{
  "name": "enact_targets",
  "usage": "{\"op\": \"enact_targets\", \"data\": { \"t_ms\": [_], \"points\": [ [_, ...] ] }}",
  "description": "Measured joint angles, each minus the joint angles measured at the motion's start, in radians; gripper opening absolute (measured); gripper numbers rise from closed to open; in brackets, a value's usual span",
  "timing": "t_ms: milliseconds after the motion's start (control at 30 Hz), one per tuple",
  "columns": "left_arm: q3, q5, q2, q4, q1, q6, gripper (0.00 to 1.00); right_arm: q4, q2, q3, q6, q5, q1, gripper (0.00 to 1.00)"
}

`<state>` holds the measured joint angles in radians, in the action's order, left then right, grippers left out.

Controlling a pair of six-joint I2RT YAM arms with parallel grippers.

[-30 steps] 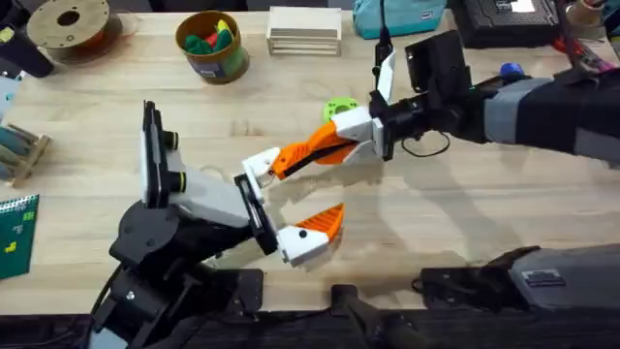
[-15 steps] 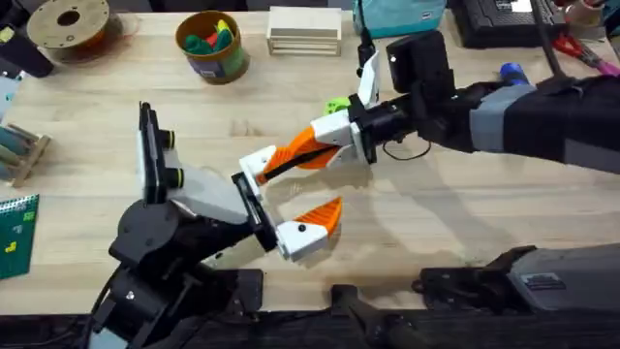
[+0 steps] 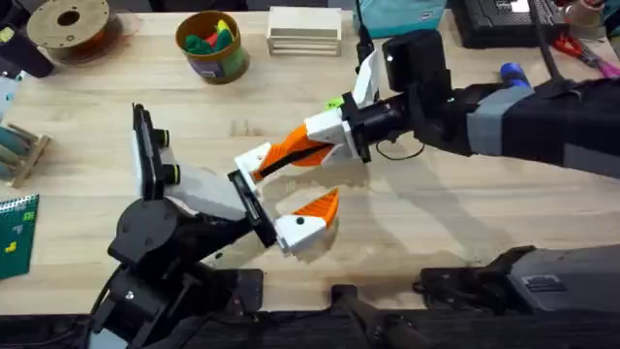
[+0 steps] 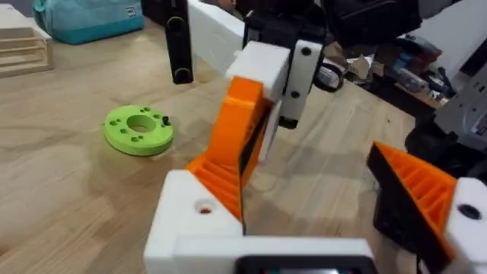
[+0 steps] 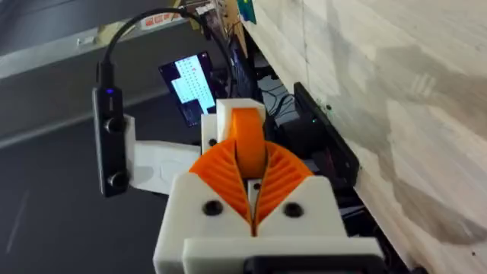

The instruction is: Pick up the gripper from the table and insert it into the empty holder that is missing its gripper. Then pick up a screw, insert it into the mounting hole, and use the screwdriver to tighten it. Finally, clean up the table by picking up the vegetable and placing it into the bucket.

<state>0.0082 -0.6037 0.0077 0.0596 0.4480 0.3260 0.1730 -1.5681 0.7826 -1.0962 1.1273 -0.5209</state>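
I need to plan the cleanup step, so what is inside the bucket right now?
The bucket holds green, red and yellow toy pieces piled near its rim. What lies beneath them, and the bottom, is covered.

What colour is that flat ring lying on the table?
Bright green ring, clearest in the left wrist view.
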Motion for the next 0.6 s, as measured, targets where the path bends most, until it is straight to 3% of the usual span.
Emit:
{"op": "enact_targets", "data": {
  "t_ms": [600],
  "points": [
    [0.000, -0.001, 0.000, 0.000, 0.000, 0.000, 0.986, -0.002, 0.000, 0.000, 0.017, 0.015, 0.005, 0.031]
  ]
}}
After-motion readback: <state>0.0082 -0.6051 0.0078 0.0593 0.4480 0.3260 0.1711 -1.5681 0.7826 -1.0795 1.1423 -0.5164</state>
